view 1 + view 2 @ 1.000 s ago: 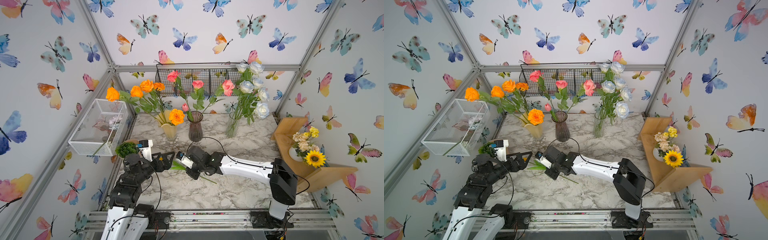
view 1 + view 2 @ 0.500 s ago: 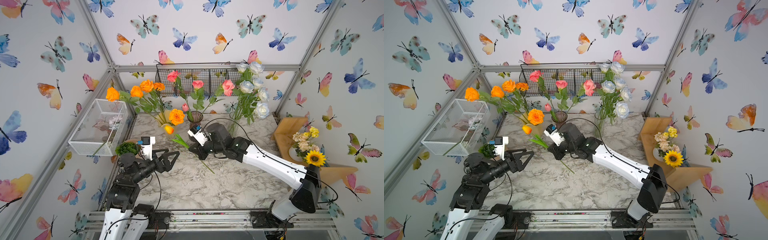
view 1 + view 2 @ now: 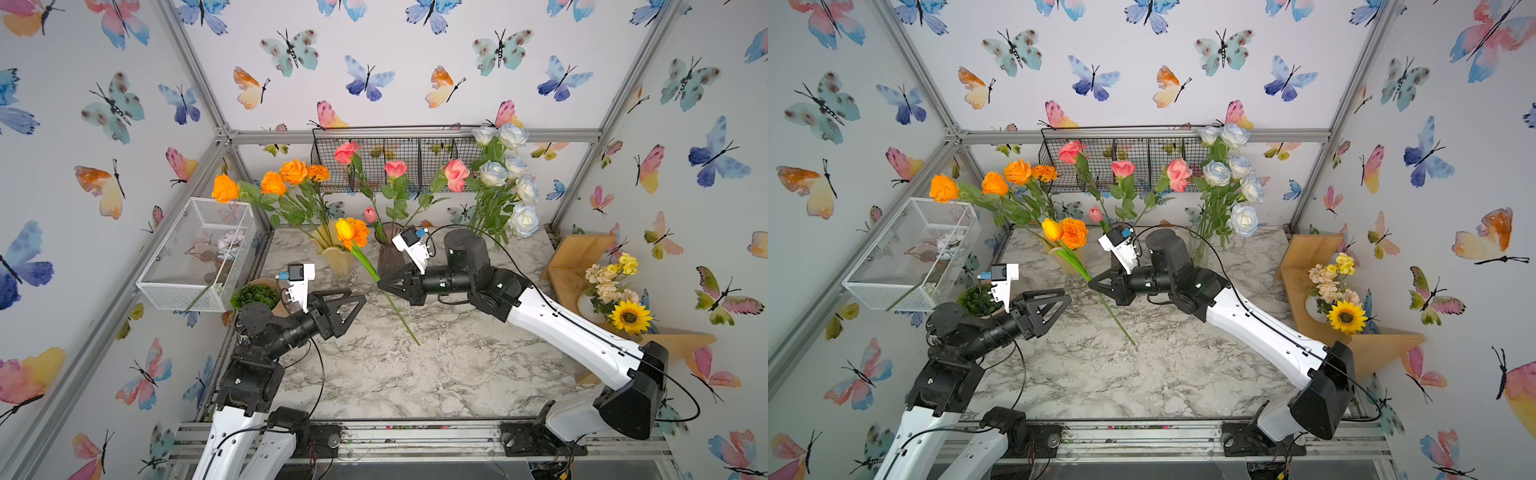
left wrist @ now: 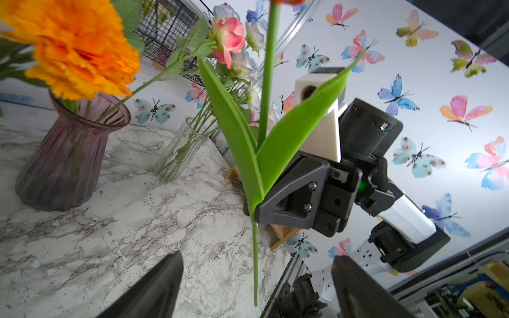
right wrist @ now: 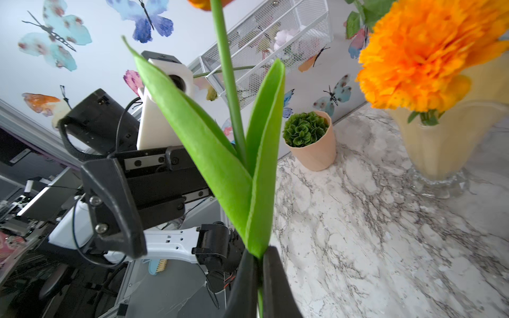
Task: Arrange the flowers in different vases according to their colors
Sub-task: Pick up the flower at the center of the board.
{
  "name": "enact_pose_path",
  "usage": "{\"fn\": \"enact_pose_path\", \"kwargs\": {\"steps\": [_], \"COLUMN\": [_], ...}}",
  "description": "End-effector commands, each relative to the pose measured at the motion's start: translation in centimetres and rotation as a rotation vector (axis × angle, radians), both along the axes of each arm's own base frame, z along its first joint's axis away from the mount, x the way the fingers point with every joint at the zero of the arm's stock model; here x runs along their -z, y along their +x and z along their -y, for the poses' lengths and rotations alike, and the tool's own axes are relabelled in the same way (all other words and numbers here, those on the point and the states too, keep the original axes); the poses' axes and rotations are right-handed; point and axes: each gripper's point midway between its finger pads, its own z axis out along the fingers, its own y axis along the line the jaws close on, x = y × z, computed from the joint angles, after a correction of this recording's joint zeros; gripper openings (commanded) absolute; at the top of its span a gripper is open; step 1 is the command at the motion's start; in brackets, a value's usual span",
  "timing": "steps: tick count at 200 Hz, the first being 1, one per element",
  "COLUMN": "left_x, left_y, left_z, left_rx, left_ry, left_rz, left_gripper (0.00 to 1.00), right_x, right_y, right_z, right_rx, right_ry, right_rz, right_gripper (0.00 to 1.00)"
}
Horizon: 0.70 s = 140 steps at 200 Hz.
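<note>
- Right gripper (image 3: 379, 286) clamps the orange tulip (image 3: 344, 229) by its stem; compared with the earlier frame, the bloom now stands higher, beside the creamy yellow vase (image 3: 338, 261).
- Left gripper (image 3: 356, 300): fingers spread wide, empty.

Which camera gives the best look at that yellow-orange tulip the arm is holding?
The top views: both show the whole tulip, from bloom to stem end, pinched by the right gripper. Both wrist views show its stem and leaves close up, but the bloom is cut off at the frame edge.
</note>
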Motion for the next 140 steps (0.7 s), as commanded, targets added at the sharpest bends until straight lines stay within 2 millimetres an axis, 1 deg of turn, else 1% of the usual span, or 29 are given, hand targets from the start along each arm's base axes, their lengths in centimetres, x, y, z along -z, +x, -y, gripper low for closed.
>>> {"fn": "enact_pose_path", "kwargs": {"steps": [1,17,29,43,45,52,84,99,122,140], "left_x": [-1.9,-1.8,-1.7,-1.9,-1.9,-2.2,-3.8,-4.2,-4.8,-4.9], "left_y": [-0.1,-0.2,0.2,0.4,0.8,1.1,1.6,1.9,2.1,2.4], "left_z": [1.8,3.0,3.2,3.0,2.7,2.4,0.9,0.4,0.1,0.2], "left_rx": [0.017,0.025,0.007,-0.012,-0.039,-0.067,-0.167,-0.203,-0.226,-0.233], "left_ry": [-0.020,-0.006,-0.001,-0.002,-0.002,-0.006,-0.010,-0.005,-0.004,0.001], "left_rz": [0.066,0.068,0.065,0.074,0.076,0.083,0.128,0.139,0.155,0.156], "left_gripper": [0.83,0.77,0.74,0.73,0.73,0.73,0.73,0.73,0.73,0.72], "right_x": [-0.8,-1.1,-1.3,-1.4,-1.4,-1.4,-1.3,-1.3,-1.4,-1.5], "right_y": [-1.1,-1.3,-1.4,-1.5,-1.5,-1.6,-1.8,-1.9,-1.9,-2.0], "right_z": [-0.1,-0.1,-0.1,0.0,0.0,0.1,0.2,0.2,0.2,0.2], "right_rx": [-0.072,-0.081,-0.087,-0.089,-0.089,-0.092,-0.096,-0.098,-0.102,-0.105], "right_ry": [0.045,0.055,0.060,0.061,0.060,0.060,0.061,0.064,0.070,0.075], "right_rz": [-0.029,-0.029,-0.030,-0.031,-0.032,-0.032,-0.037,-0.038,-0.039,-0.039], "right_gripper": [0.02,0.02,0.02,0.02,0.02,0.02,0.02,0.02,0.02,0.02]}}
